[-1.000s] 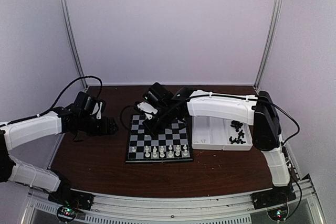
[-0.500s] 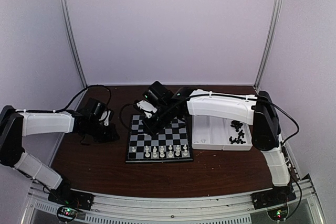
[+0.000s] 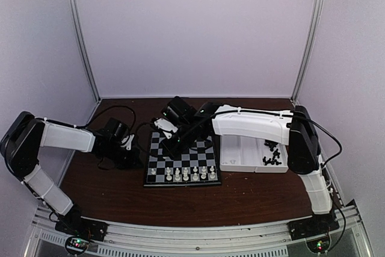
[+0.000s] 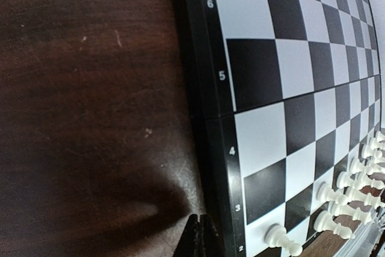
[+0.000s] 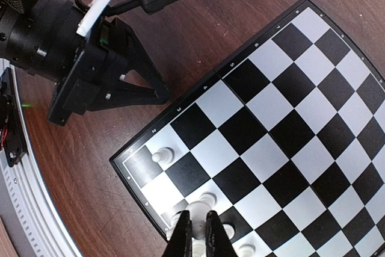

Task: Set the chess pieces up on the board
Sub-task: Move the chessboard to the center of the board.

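You have the left gripper (image 4: 201, 233) moving low over the brown table (image 3: 120, 191). It is just beside the left rim of the board (image 3: 194, 159), toward the near-left corner, with its fingers clenched on nothing. Your right arm (image 3: 252, 123) reaches across the far half of the board and hides those squares from above. The right gripper (image 5: 198, 219) hangs over the left files, its fingers pinched on what looks like one white piece (image 5: 195, 207). You have one board and one white tray (image 3: 237, 151) just beside its right edge. The tray has two compartments, and the black pieces (image 3: 272, 154) lie in a loose heap in the right one, too small to count. The white pieces (image 3: 186, 174) stand along the two near rows, also too small to count.
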Robot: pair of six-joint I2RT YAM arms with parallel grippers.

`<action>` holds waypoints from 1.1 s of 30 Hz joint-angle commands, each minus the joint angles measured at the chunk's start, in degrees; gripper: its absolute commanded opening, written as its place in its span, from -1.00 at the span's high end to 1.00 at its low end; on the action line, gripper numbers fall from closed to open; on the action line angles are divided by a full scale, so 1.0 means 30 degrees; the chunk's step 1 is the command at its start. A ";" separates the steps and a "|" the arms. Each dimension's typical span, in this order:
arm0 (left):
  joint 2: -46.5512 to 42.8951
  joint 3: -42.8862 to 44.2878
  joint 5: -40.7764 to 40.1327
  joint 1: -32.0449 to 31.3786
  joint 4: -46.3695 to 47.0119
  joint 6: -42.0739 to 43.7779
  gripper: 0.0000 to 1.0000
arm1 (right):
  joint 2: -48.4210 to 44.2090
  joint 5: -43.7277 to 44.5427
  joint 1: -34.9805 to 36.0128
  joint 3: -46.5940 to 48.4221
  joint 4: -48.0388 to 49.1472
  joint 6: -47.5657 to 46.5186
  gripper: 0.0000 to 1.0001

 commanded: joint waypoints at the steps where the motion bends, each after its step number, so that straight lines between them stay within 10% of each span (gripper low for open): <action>1: 0.0310 -0.0401 0.1750 0.0112 0.1526 -0.0329 1.00 | 0.0309 -0.0064 0.0304 0.0382 -0.0144 0.0061 0.85; 33: 0.1289 -0.0090 0.2609 -0.2943 0.3445 -0.2313 1.00 | -0.1093 0.1700 0.0577 -0.2059 -0.1757 -0.0157 0.87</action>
